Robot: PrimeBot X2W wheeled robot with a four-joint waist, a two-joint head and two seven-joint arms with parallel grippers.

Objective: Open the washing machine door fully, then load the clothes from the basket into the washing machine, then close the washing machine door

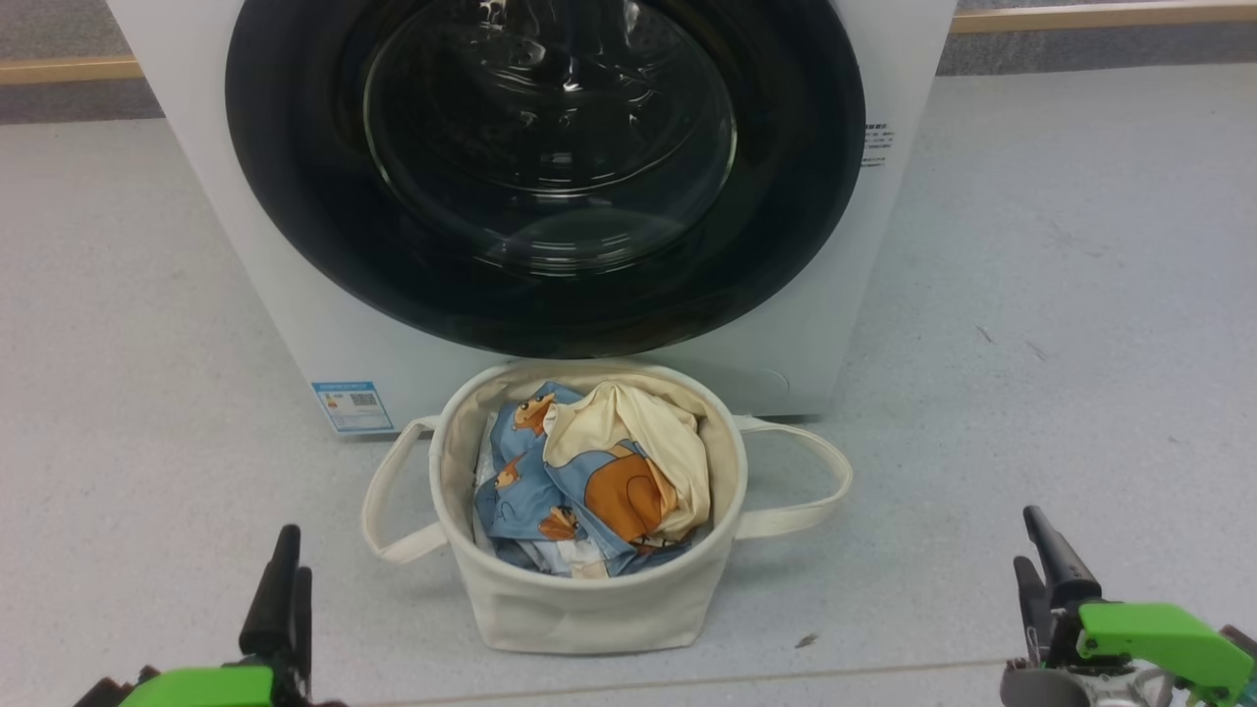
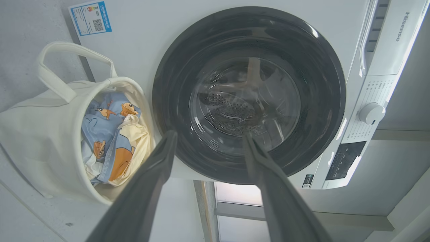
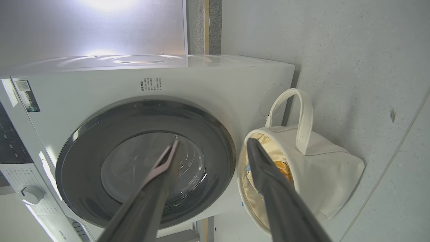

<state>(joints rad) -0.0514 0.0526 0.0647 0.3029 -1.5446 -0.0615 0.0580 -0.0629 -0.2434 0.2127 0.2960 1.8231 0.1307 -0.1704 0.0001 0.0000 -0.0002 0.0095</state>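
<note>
Door-opening is the step in hand, not yet begun: the washing machine door (image 1: 545, 177) sits shut in the front of the washing machine (image 1: 295, 324). On the floor (image 1: 1031, 295) just before it stands the basket (image 1: 589, 609), the clothes (image 1: 589, 471) heaped inside. Left pincer (image 1: 293, 555) and right pincer (image 1: 1027, 538) hang either side of the basket, fingers apart, holding nothing. Next, I judge, one pincer must catch the door's rim and swing it wide — clear of the basket.
</note>
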